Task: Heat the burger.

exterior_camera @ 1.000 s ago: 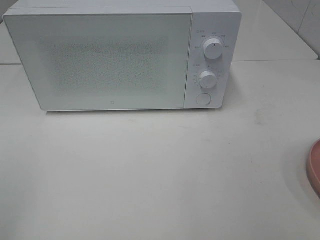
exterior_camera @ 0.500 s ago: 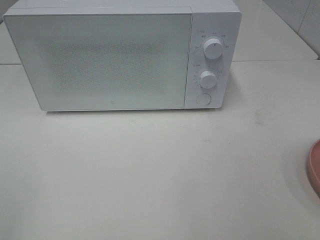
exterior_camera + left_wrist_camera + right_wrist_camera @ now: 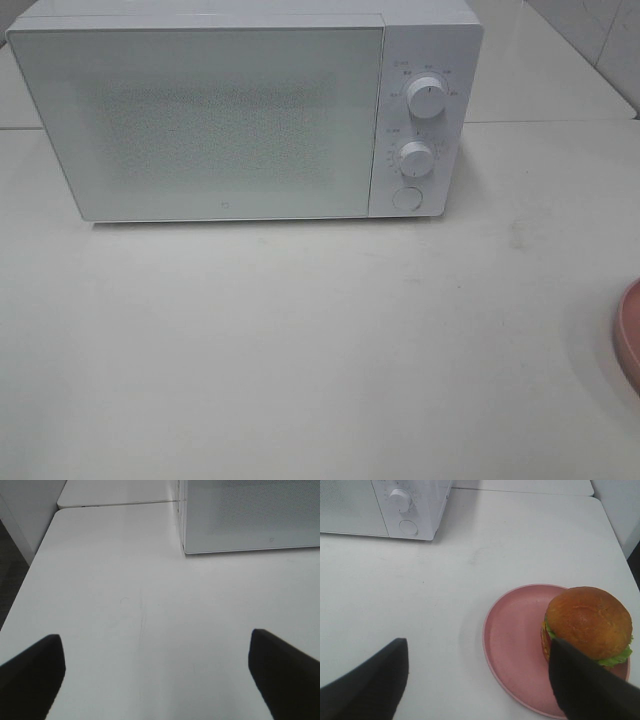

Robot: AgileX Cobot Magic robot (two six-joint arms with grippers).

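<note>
You have it all ahead: white microwave (image 3: 240, 110) door closed, glossy golden-brown burger (image 3: 587, 622) untouched, both grippers' jaws spread, empty.

Glossy golden-brown bun of the burger (image 3: 588, 621), matt pink plate (image 3: 512, 645), smooth white table (image 3: 300, 350).

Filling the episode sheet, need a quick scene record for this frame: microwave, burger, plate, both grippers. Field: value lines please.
microwave: white, door shut, at the back of the table
controls: two dials above a round button, right of the door
burger: on the pink plate, toward one edge
plate location: table's right edge in the high view
left gripper: open, empty, over bare table
right gripper: open, empty, above the plate
</note>
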